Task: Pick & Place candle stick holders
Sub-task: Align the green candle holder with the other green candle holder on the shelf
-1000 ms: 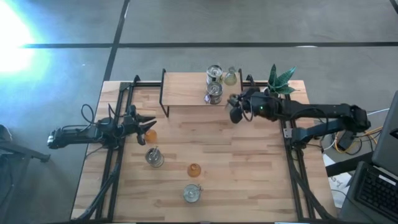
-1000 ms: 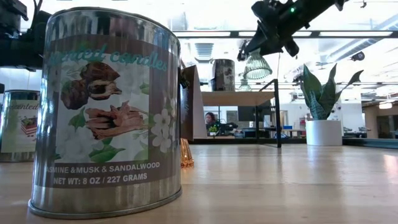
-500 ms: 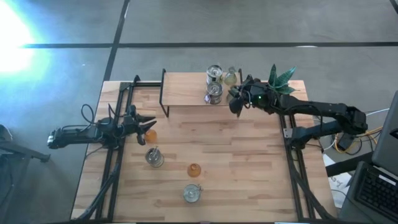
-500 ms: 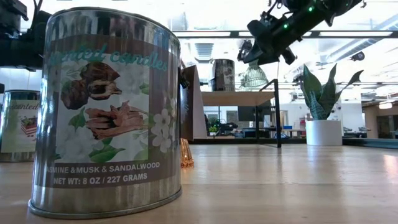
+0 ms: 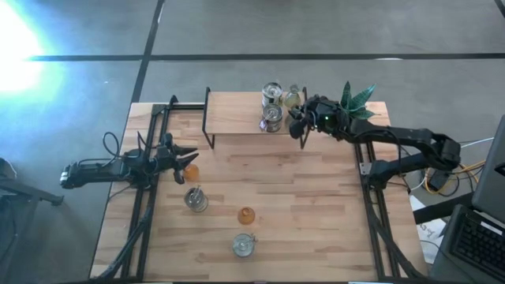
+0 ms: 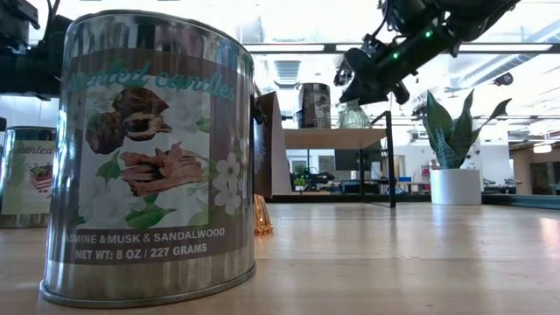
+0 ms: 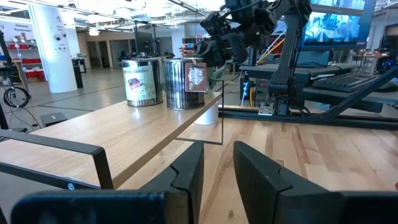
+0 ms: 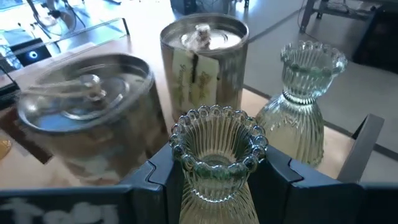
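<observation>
Over shelf at tabletop's far edge | right claw [image 8: 214, 171] clamped on ribbed clear holder [image 8: 217, 155] | left claw [image 5: 183, 160] near left edge, empty

A pale wooden plank table [image 5: 316, 213] stands on a grey polished concrete floor [image 5: 237, 31], with bright glare [image 5: 16, 47] at one side.

Pale, light-wood table [image 5: 316, 221] with black metal frame rails. A clear, faintly green ribbed glass holder [image 8: 217, 155] with a beaded rim — a second like it [image 8: 305, 99] beside. Silvery tins [image 8: 202, 59], one large in the low view [image 6: 149, 157] with a teal, brown and white floral label. A small orange holder [image 5: 246, 214]. Green-leaved plant [image 6: 455, 131] — white pot.
</observation>
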